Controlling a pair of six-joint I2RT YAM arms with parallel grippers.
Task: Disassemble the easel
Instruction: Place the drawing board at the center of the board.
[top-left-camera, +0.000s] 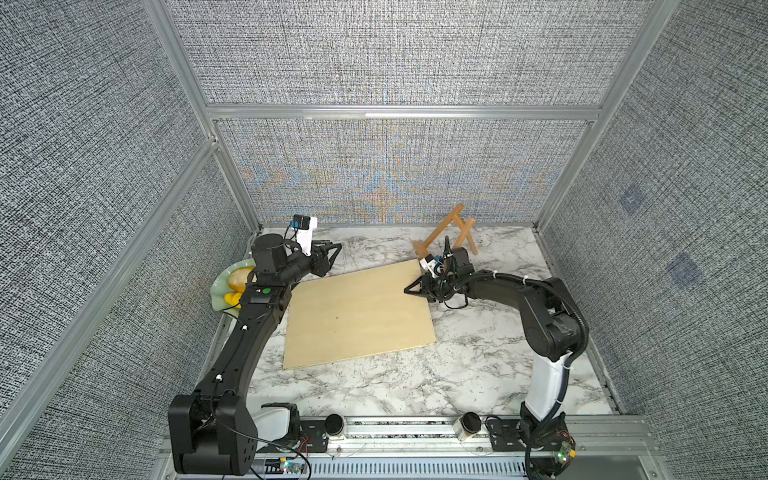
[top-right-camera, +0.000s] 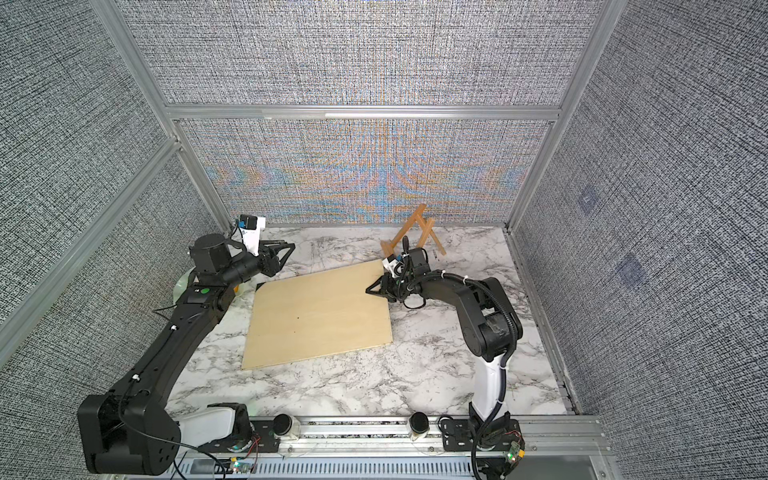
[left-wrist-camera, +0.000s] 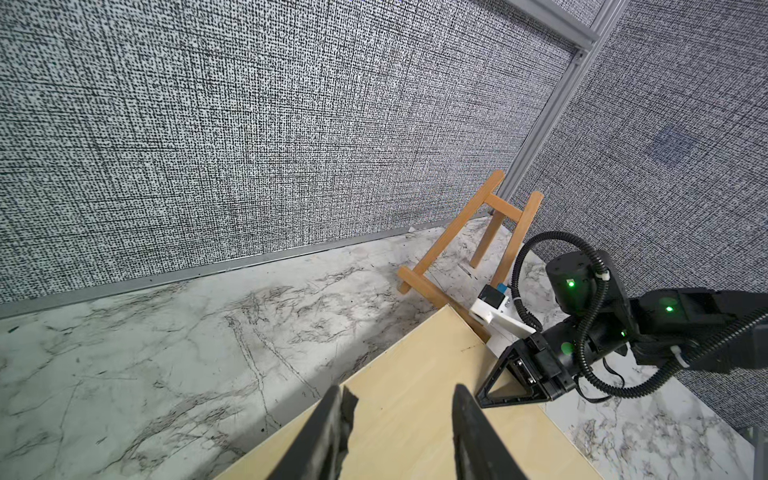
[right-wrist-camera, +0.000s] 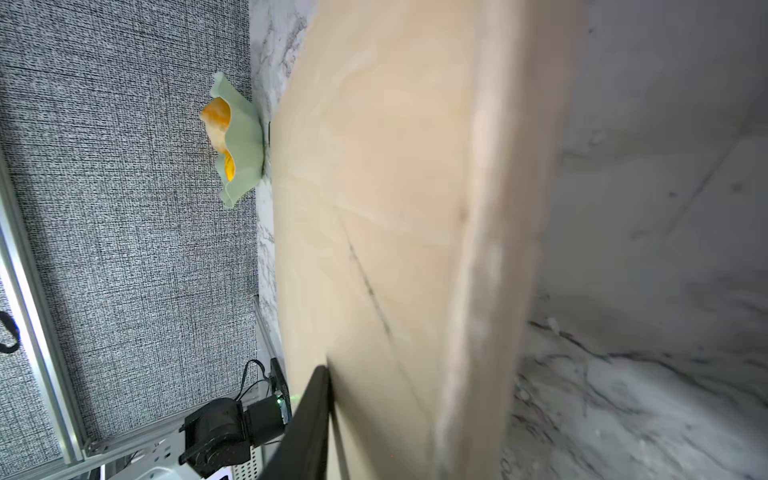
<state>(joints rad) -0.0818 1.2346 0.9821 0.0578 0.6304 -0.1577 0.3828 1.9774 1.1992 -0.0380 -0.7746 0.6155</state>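
A: Standing where, that easel (left-wrist-camera: 451, 227)?
B: A little right of the middle of the marble table (top-left-camera: 478, 365), near the back wall, just past the plywood board (top-left-camera: 357, 316). Its ledge is partly hidden.
A: Fingers?
B: Left gripper (left-wrist-camera: 401, 388) spread, empty. Right gripper (top-left-camera: 410, 290) at the board's edge; can't tell.
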